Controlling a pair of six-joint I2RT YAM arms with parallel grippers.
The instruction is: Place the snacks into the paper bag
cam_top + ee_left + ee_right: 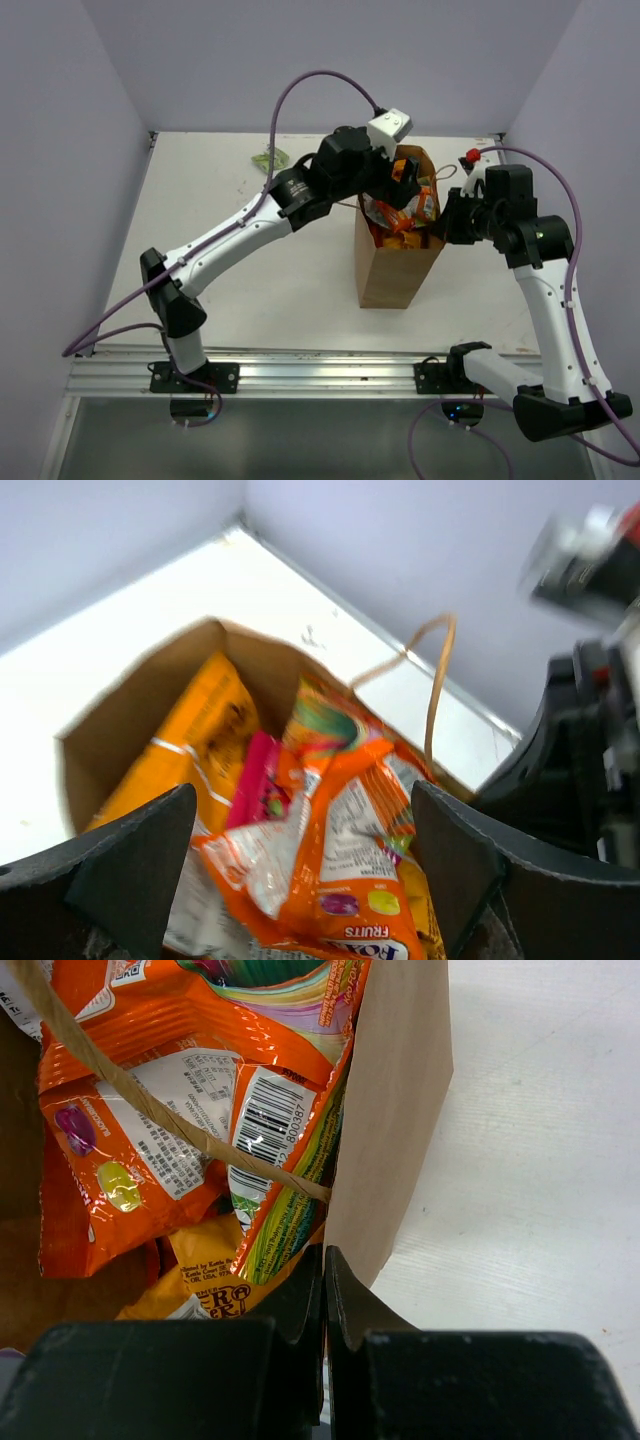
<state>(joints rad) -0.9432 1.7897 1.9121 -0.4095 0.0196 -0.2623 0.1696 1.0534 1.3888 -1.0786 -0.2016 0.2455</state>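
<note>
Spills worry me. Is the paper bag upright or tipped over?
Upright. The paper bag stands on its base on the table, mouth facing up, snacks showing at its top.

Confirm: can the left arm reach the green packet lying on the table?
Probably yes. The green packet lies bare on the table near that arm, and the left hand hangs open over the paper bag, holding nothing.
</note>
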